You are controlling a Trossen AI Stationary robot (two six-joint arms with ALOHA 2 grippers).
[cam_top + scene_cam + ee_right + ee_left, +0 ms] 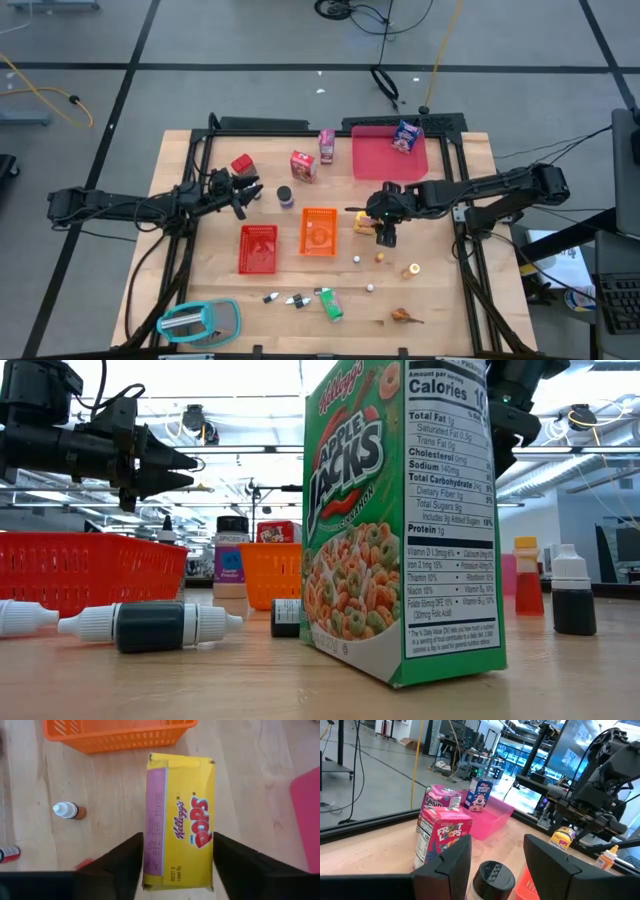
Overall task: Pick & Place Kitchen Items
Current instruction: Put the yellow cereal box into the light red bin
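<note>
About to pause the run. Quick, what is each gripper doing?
Left gripper: open, empty, above the dark round can.
Right gripper: open, straddling the flat yellow Corn Pops carton.

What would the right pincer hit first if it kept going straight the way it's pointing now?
Most likely the yellow Corn Pops box. The right pincer points down at it with a finger on each side, jaws open; whether they already touch it is unclear.

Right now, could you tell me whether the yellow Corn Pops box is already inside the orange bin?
No, the Corn Pops box lies on the wooden table beside the orange bin, between the right gripper's fingers.
</note>
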